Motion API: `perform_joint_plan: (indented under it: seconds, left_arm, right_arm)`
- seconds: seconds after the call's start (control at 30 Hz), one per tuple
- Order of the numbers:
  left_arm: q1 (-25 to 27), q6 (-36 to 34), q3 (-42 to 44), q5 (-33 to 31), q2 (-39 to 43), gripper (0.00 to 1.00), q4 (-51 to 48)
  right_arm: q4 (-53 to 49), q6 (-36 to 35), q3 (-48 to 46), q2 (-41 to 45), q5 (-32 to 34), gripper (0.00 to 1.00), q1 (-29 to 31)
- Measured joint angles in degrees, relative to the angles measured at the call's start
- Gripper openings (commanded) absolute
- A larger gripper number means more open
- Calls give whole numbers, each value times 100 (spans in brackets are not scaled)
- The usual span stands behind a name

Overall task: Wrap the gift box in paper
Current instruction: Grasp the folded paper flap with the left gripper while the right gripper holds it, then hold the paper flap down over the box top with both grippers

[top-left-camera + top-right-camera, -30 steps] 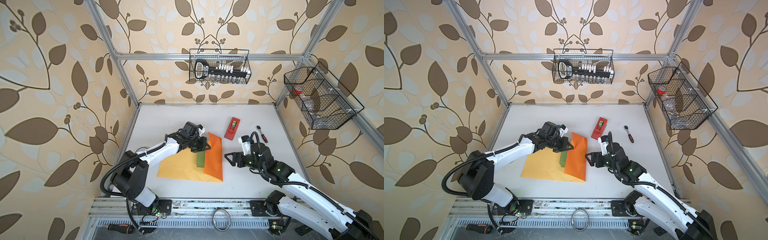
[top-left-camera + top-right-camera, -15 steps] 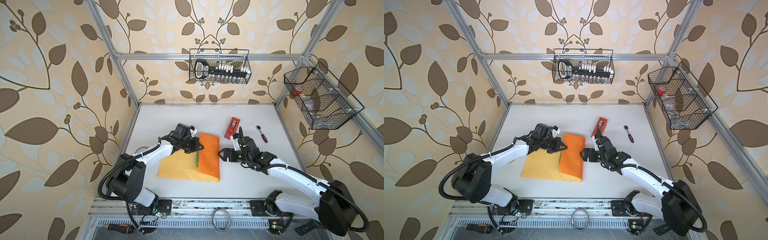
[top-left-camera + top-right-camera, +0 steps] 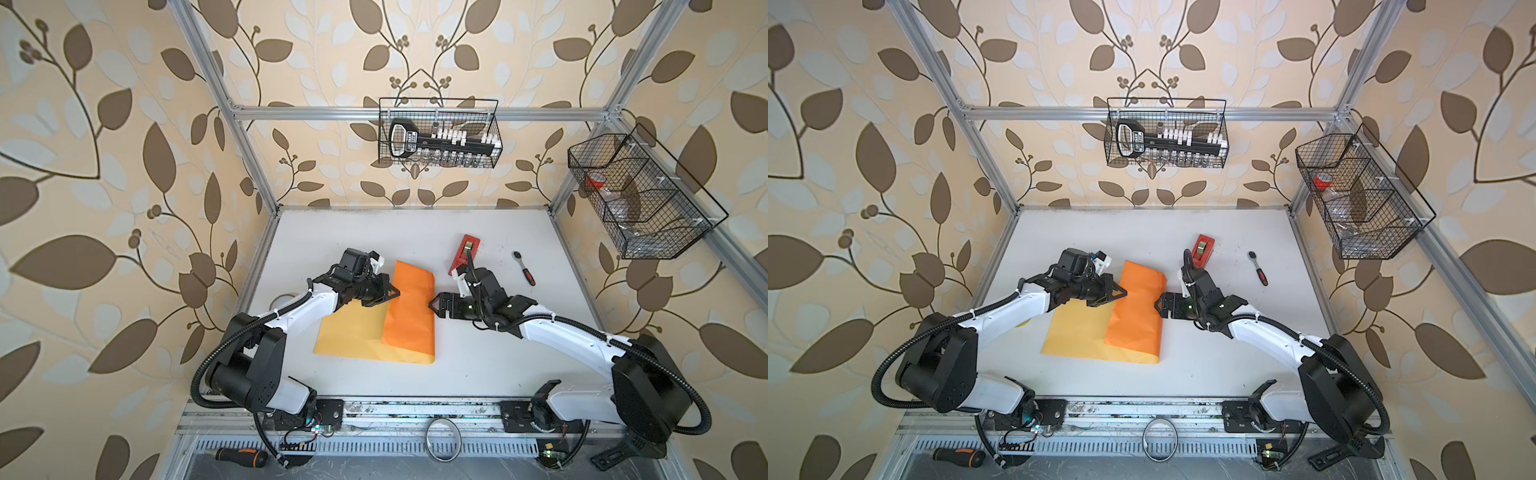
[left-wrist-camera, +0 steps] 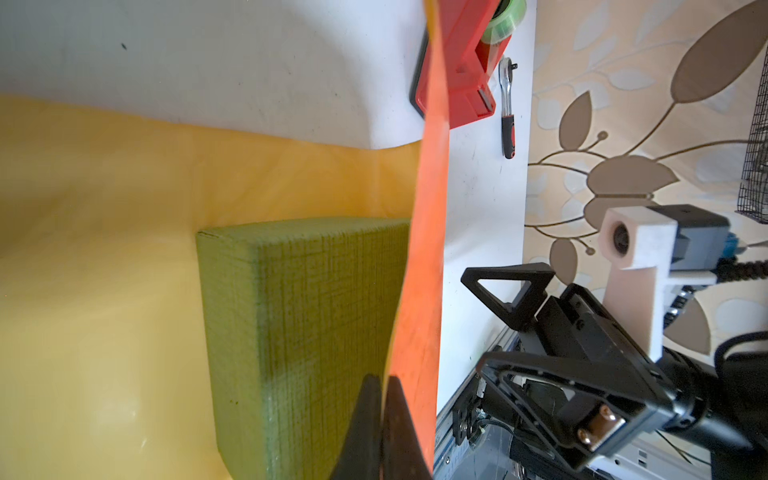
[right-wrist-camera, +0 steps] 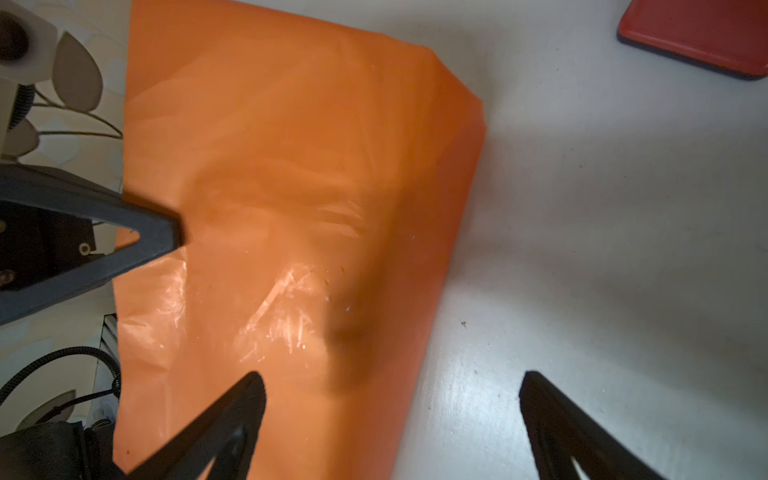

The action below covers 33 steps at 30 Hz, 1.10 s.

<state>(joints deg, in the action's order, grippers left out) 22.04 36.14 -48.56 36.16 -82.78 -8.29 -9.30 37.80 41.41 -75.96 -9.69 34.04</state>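
Arms outstretched, the left tool [image 3: 394, 292] clamps the paper [image 3: 409, 322] beside the gift box [image 4: 311, 332]; the right tool [image 3: 433, 306] gapes opposite.

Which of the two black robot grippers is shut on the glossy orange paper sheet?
The left gripper: its jaws pinch the edge of the folded-over orange paper sheet. The right gripper stands wide open at the opposite edge, gripping nothing.

gift box [image 4: 307, 332]: green with a fine woven texture, squarish, shallow; lies flat on the paper's pale side, seen only in the left wrist view.
paper [image 3: 411, 316]: large thin sheet on the white table [image 3: 478, 365]; pale yellow-orange face up.
fold: its right part is turned over the box, glossy orange face up.
cover: the flap hides the box in both top views.
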Motion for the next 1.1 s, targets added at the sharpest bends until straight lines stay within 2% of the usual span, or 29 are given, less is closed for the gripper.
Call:
perform_joint_plan:
  seconds: [1.1]
  left_arm:
    - [-341,4,387,-105,227,0,72]
  right_arm:
    - [223,122,638,-1113,-306,93,192]
